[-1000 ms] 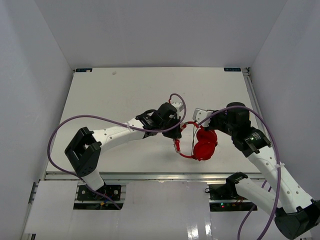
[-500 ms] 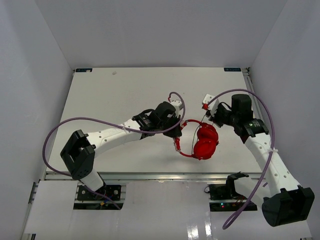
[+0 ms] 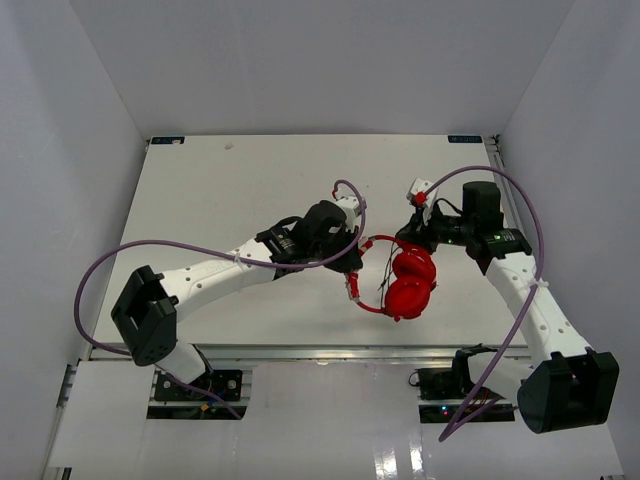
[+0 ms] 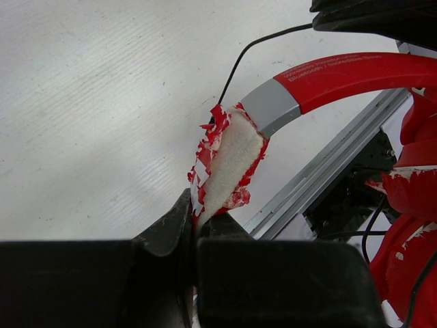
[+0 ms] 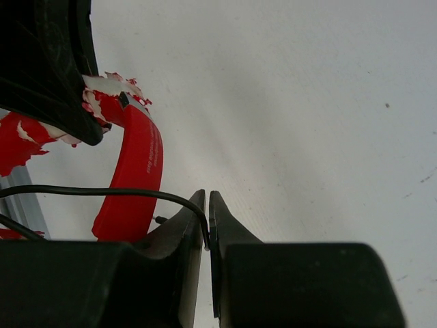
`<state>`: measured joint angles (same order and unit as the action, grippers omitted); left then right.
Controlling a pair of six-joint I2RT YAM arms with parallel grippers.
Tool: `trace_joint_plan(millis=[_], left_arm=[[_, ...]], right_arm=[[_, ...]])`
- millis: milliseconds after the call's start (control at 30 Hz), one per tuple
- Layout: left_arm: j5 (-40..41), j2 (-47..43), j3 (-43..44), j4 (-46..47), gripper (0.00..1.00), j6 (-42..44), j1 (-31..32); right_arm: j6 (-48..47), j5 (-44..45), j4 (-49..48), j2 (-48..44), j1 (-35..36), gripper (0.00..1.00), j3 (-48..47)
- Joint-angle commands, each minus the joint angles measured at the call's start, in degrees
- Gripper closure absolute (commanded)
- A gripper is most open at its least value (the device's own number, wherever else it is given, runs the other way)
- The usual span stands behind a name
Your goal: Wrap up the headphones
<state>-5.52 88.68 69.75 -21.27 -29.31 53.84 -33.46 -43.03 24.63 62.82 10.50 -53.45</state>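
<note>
The headphones (image 3: 410,285) hang above the counter's (image 3: 230,190) 4 o'clock — left end effector (image 4: 194,229) pressed together on the headband's torn padding (image 4: 229,160), right end effector (image 5: 207,232) nearly closed, pinching the thin black cable (image 5: 102,192).

This is looking like a robotics lab test cell: plain pale walls (image 3: 300,60) are boxing in a white table (image 3: 240,185), two white arms (image 3: 215,275) are sitting bolted by an aluminium rail (image 3: 300,351) at its near edge, and thick purple cables (image 3: 175,248) are looping off them.
</note>
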Motion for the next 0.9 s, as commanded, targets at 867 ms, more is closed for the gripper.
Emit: trace_joint_plan(millis=[867], left_arm=[[7.9,-2.8,20.3,-20.7,1.0,0.9,0.4]], right_arm=[[23.2,-22.7,-28.0,7.3,-1.0,0.72,5.7]])
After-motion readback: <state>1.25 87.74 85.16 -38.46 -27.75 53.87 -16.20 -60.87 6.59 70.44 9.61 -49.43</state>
